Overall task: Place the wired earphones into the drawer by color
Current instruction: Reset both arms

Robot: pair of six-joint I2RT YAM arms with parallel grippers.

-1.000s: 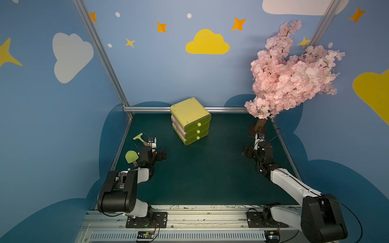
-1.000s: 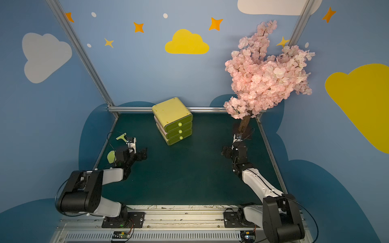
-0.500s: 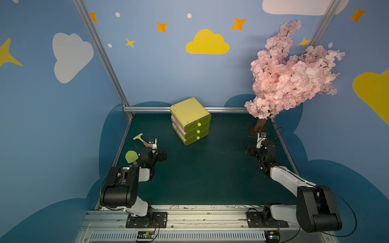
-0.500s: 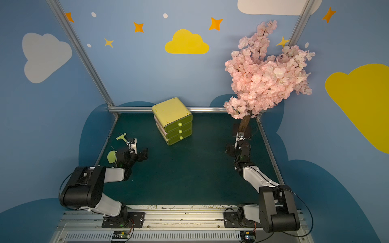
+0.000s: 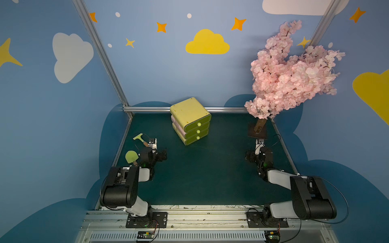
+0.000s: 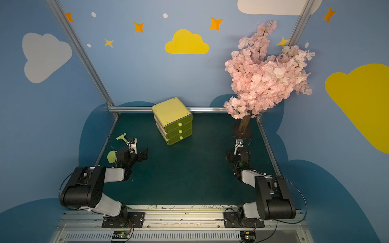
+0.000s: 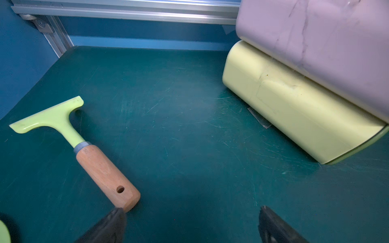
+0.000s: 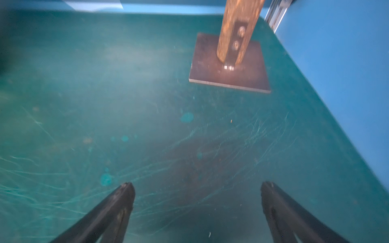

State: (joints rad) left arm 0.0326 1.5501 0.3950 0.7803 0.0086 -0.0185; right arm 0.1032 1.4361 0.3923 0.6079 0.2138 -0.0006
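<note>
Wrist views: left gripper, right gripper both spread, empty; drawer shut; wired earphones unseen. Expect light, limp, tangle-prone cords; pinch coil centre.

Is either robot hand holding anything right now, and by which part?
Nothing is held. The left hand and the right hand both stand open and empty; the green scraper lies loose beside the left one.
</note>
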